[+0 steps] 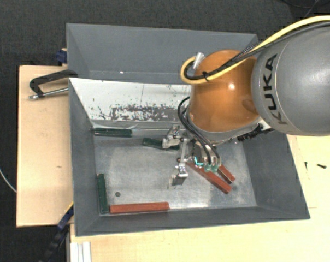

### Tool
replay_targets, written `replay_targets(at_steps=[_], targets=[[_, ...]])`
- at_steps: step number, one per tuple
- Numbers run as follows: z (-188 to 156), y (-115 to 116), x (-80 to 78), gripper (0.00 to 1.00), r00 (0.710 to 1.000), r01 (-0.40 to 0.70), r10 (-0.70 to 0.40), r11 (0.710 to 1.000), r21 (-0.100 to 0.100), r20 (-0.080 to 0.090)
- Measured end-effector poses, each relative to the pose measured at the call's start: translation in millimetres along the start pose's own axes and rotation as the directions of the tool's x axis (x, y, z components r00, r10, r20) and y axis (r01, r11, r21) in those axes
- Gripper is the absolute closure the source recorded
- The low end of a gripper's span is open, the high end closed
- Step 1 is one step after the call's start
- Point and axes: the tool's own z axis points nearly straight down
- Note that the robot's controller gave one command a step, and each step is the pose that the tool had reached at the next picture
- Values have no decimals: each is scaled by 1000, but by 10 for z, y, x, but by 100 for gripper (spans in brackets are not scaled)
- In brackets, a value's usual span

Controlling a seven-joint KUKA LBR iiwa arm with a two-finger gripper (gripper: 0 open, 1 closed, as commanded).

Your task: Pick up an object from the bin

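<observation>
The big grey arm (301, 86) fills the space above the bin's right back corner, coming in across the right rim. Its rounded orange cover (225, 91) hangs over the back half of the floor. Under it sits the grey metal bin (80, 146), with walls that slope down to a flat, scuffed floor.

From beneath the cover the gripper (179, 165) comes down to just above the floor, a little right of the bin's middle. Standing here, I cannot tell whether it is clenched or released, or whether it has hold of anything.

The longest loose thing is a long red-brown bar (139, 207). It lies flat along the near edge of the floor, from the near left corner to about halfway across. Next in size are the red-brown sticks (218, 179), which look like two lying side by side. They slant from just beside the gripper towards the near right corner, and they are the things closest to it.

An upright-lying green bar (101, 192) runs along the left edge of the floor. Its near end meets the long red-brown bar at the corner, so the two make an L. A back green bar (113, 131) lies along the back edge of the floor at the back left corner.

A short green piece (151, 142) lies near the back edge, just left of the gripper's upper part. A dark speck (117, 195) sits on the bare floor near the left edge, too small for me to say what it is.
</observation>
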Motion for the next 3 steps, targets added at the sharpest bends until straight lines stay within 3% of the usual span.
replay_targets(at_steps=[1, 2, 3], targets=[[-40, -6, -16, 0, 1000, -2, 2, 1000, -1, 8], [190, -295, -531, 0, 998, 62, -62, 998, -2, 18], [754, -426, -694, 0, 1000, -15, 15, 1000, -1, 14]])
